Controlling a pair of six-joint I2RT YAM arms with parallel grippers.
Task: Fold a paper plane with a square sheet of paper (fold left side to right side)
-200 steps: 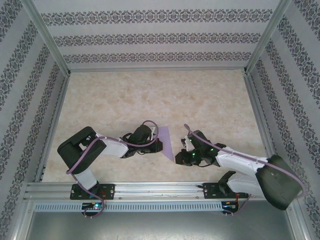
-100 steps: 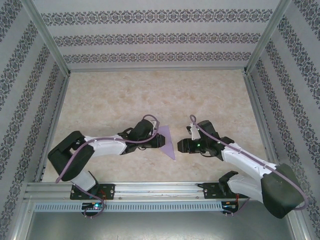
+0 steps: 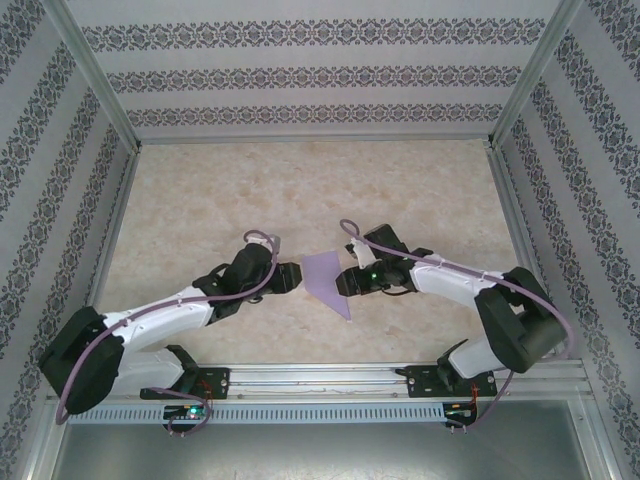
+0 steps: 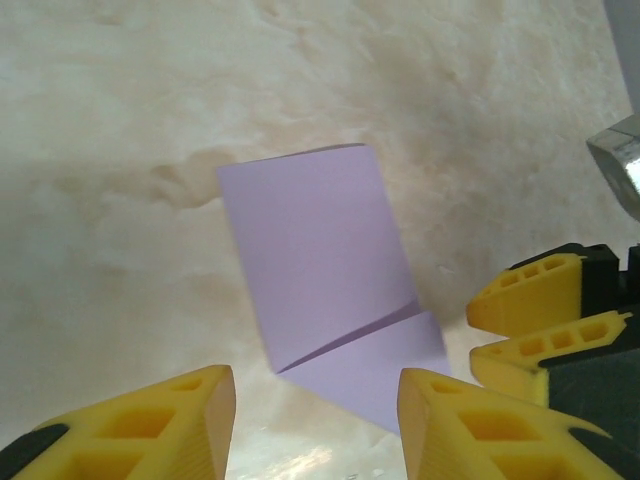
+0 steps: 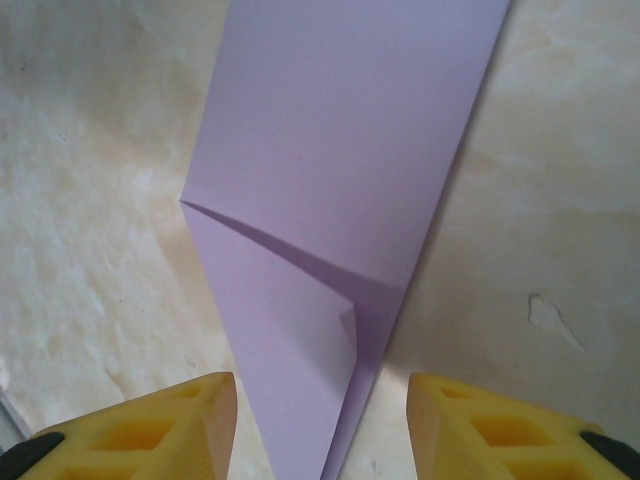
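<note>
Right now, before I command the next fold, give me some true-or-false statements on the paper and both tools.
1. The paper lies on the table between the left tool and the right tool. True.
2. The left tool is clamped on the paper. False: its fingers stand apart and the paper lies free on the table.
3. The paper is a flat unfolded square. False: it is folded, with a slanted crease, and tapers to a point.
4. The paper's narrow tip points toward the arm bases. True.
5. The right tool is open. True.
</note>
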